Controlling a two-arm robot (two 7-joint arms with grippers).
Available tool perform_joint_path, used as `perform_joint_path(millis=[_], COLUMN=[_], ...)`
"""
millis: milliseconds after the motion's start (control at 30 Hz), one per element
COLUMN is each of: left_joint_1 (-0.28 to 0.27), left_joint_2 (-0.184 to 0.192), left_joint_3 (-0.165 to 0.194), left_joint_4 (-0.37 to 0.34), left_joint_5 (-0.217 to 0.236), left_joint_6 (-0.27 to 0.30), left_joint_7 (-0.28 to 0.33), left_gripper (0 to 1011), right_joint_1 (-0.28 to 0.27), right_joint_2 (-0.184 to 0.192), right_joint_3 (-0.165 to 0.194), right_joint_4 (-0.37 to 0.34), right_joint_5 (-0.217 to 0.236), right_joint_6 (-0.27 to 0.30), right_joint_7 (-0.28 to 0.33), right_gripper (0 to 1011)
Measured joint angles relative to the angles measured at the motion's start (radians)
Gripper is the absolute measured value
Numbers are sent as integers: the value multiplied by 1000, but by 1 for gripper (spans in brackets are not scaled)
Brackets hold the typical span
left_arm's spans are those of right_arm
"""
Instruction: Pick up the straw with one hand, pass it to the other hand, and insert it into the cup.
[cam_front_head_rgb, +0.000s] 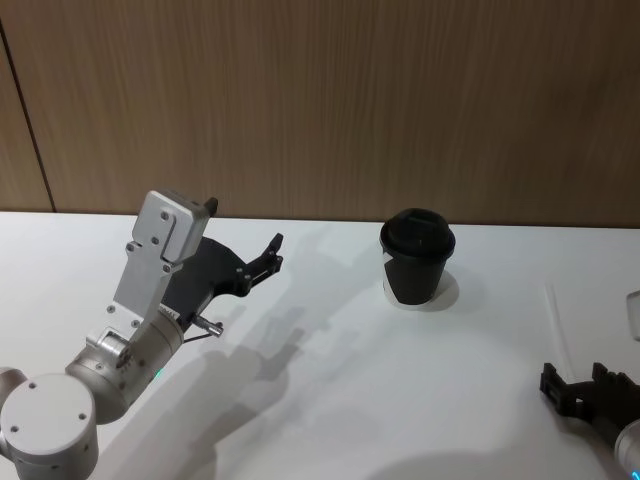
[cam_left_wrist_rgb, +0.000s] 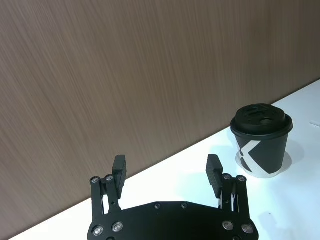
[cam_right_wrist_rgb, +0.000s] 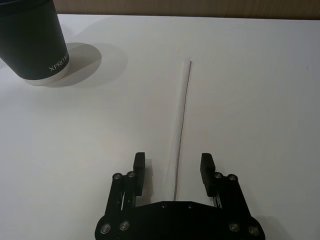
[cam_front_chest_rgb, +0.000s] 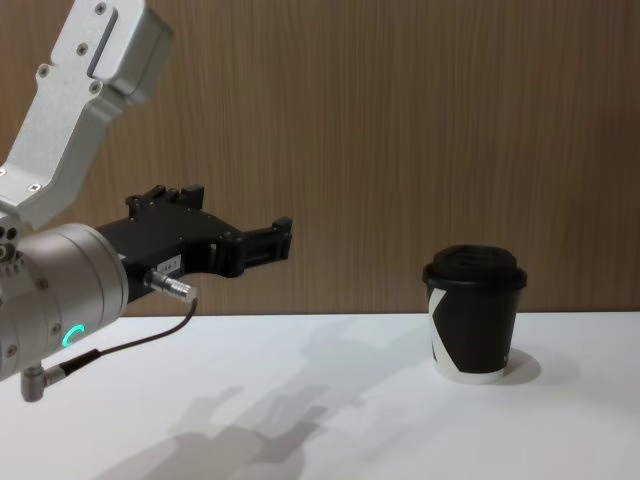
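**A:** Entry one, the straw?

**B:** Straw: lying flat on the table, to the right of the cup and well apart from it. Its near end lies between the jaws of the right gripper, which stand open on either side. I see no contact.

**A:** Entry two, the left gripper?

**B:** Left gripper: raised above the table to the left of the cup, jaws open and empty, pointing roughly toward the cup.

**A:** Hazards at the pick?

**B:** The tube is thin and round and lies flat on a smooth top.
- If the jaws close too high, they likely meet over it and take nothing.
- If they close off-centre, one finger may roll it aside.
- A grip this close to the end leaves most of the length free, so it may swing or tilt in the hold.

**A:** Hazards at the handover?

**B:** A tilted straw gives the left jaws a poor target, and they could close beside it. If the right jaws let go before the left have gripped, the straw drops.

**A:** Hazards at the cup?

**B:** The lid is on, and its opening looks small. A tip that lands off the hole would press on the lid. The cup stands loose on the table, so it could slide or tip, or the straw could slip in the grip.
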Motion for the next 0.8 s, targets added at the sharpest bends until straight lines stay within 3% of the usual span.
perform_joint_path(millis=[100,300,567,633,800], left_joint_1=[0,0,0,0,0], left_joint_2=[0,0,0,0,0], left_joint_3=[0,0,0,0,0], left_joint_4=[0,0,0,0,0], left_joint_5=[0,0,0,0,0], left_joint_6=[0,0,0,0,0], left_joint_7=[0,0,0,0,0], left_gripper=[1003,1003,1003,1003,1003], right_joint_1=[0,-1,-1,-2,-2], right_joint_2=[0,-1,-2,-2,-2], right_joint_3=[0,1,1,1,1], right_joint_4=[0,0,1,1,1], right_joint_5=[-1,-2,-3,-3,-4], right_joint_6=[0,0,1,1,1], right_joint_7=[0,1,1,1,2], right_gripper=[748,489,247,148,56])
